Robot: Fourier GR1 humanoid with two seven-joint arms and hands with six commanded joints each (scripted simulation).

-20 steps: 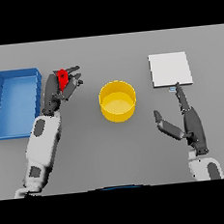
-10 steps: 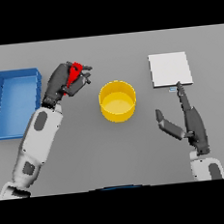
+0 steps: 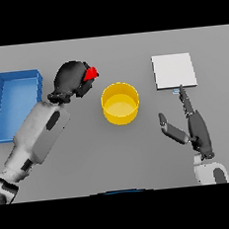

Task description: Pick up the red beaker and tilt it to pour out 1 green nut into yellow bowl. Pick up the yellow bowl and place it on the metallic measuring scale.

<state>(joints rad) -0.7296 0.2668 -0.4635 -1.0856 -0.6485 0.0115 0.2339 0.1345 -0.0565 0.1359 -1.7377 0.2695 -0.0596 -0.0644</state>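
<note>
My left hand [image 3: 72, 79] is curled round the red beaker [image 3: 90, 73], of which only a small red part shows past the fingers. The beaker is held above the table, just left of the yellow bowl [image 3: 120, 103] and tipped toward it. The bowl stands at the table's middle and I see no nut inside it. At the right rear lies the metallic measuring scale [image 3: 174, 71], a flat pale square. My right hand [image 3: 194, 126] rests open on the table in front of the scale, its fingertip close to the scale's front edge.
A blue tray [image 3: 15, 103] with raised walls lies at the far left, behind my left forearm [image 3: 39, 136].
My left hand has carried the red beaker to the right toward the yellow bowl and turned over it, hiding most of the beaker. The right hand has not moved.
</note>
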